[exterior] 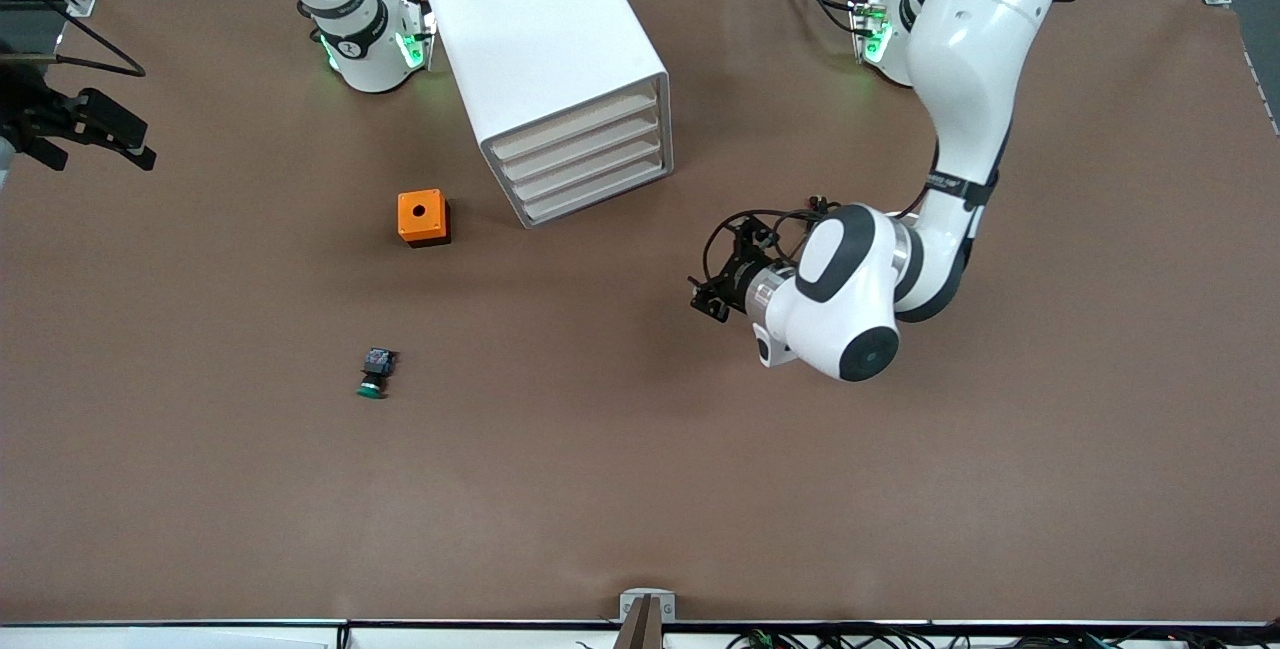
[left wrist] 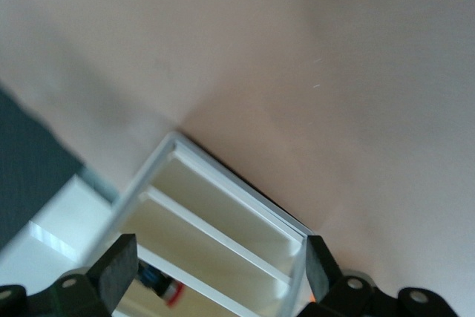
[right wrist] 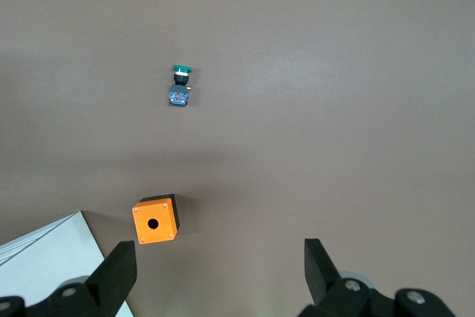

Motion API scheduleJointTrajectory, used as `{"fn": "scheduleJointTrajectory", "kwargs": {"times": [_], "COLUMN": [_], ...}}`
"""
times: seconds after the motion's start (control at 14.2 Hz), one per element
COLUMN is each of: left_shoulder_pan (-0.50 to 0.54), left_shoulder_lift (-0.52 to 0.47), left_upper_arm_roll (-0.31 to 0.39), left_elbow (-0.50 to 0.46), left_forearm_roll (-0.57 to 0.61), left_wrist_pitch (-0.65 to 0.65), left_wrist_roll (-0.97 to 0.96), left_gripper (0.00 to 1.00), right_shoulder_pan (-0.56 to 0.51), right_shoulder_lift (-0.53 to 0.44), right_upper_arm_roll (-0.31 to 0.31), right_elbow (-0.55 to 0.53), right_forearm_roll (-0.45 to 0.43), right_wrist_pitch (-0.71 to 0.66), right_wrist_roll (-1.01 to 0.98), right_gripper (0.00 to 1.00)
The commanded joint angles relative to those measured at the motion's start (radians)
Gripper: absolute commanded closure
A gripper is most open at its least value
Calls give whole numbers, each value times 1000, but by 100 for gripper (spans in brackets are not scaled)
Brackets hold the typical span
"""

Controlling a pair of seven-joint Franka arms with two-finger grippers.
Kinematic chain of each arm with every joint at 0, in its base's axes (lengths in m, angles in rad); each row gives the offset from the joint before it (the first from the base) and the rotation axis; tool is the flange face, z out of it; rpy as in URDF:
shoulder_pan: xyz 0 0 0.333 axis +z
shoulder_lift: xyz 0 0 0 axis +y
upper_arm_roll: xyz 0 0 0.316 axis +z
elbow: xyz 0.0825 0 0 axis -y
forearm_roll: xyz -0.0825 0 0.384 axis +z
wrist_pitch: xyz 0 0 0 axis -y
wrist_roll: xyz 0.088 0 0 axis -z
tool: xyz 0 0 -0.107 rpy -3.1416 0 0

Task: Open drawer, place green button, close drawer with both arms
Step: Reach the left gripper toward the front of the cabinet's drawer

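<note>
1. Left tool (exterior: 712, 291), centre-right of the front frame, hangs over bare worktop (exterior: 900, 489) just off the cabinet's drawer face; fingers (left wrist: 115, 269) spread wide, nothing between them, touching nothing.
2. Right tool (right wrist: 215, 272) also spread wide and empty; its wrist view looks down on the button and the orange box; in the front view it is at the far left edge.
3. Button (exterior: 375, 374), lower left of centre in the front frame: tiny, lying on its side, round green cap toward the camera, black body; well apart from both tools.
4. Cabinet (exterior: 545, 59), top centre: white plastic, rounded corners, set at an angle; four shallow drawers (exterior: 590, 164) stacked alike, all closed.
5. Orange box (exterior: 422, 217): small cube, round hole in its top face, beside the cabinet; worktop brown and matte.
</note>
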Motion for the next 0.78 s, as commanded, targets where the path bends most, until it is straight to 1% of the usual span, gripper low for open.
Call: {"fn": "scheduleJointTrajectory", "kwargs": {"times": [0.0, 0.14, 0.28, 0.35, 0.57, 0.64, 0.71], "left_shoulder_pan": [-3, 0, -1, -1, -1, -3, -13], "left_shoulder_lift": [94, 144, 180, 195, 226, 230, 237], "left_upper_arm_roll": [-27, -67, -70, -73, -114, -116, -119], "left_elbow": [48, 48, 46, 45, 43, 40, 40], "left_forearm_roll": [-98, -117, -150, -169, -192, -209, -222], "left_wrist_pitch": [-24, -24, -32, -33, -47, -49, -70], "left_wrist_roll": [-246, -375, -455, -491, -557, -572, -589], "left_gripper": [0, 0, 0, 0, 0, 1, 5], "right_shoulder_pan": [-9, -10, -10, -9, -7, -7, -7], "right_shoulder_lift": [-25, -24, -20, -19, 10, 13, 15], "right_upper_arm_roll": [8, 8, 8, 8, 8, 8, 8], "right_elbow": [-25, -22, -14, -6, 11, 14, 18], "right_forearm_roll": [-12, -12, -12, -12, -8, -8, -11], "right_wrist_pitch": [9, 10, 7, 0, -10, -28, -31], "right_wrist_roll": [-3, -4, -9, -9, -3, -6, -6], "right_gripper": [0, 0, 0, 0, 0, 0, 0]}}
